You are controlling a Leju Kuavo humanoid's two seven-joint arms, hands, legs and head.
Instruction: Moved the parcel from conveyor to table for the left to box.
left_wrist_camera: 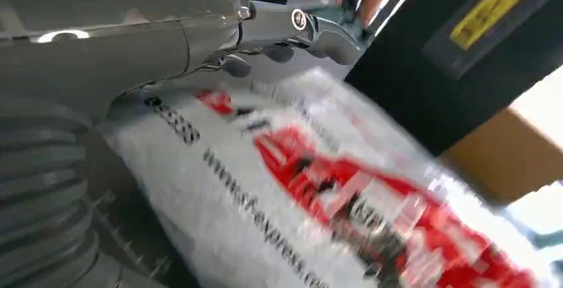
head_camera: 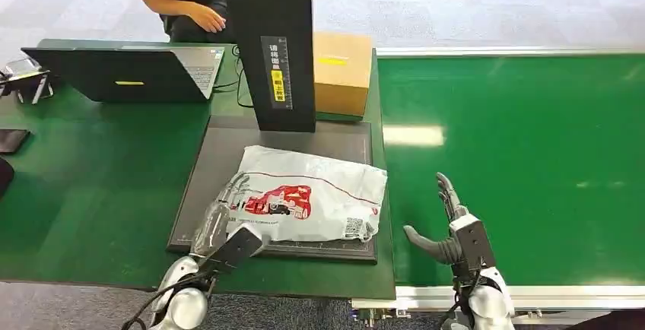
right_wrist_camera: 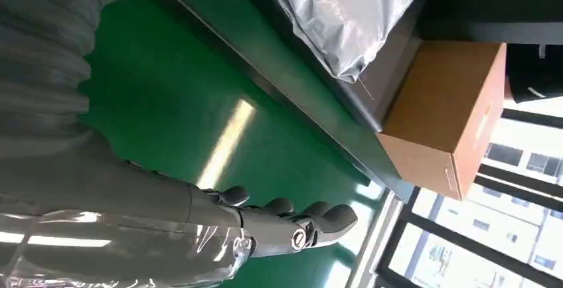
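The parcel [head_camera: 308, 204] lies flat on the dark mat [head_camera: 220, 159] at the desk's [head_camera: 91, 193] front right corner. The left hand [head_camera: 220, 216] rests at its left side, fingers [head_camera: 237, 185] loose, grasping nothing. The right hand [head_camera: 449, 227] is over the conveyor [head_camera: 532, 163], spread and released.

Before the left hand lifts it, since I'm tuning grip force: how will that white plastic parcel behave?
The parcel is a wrinkled, glossy plastic bag, so it will probably sag and feel slippery. It lies flat on the dark mat, so it likely holds something soft and light. The left hand touches its edge.
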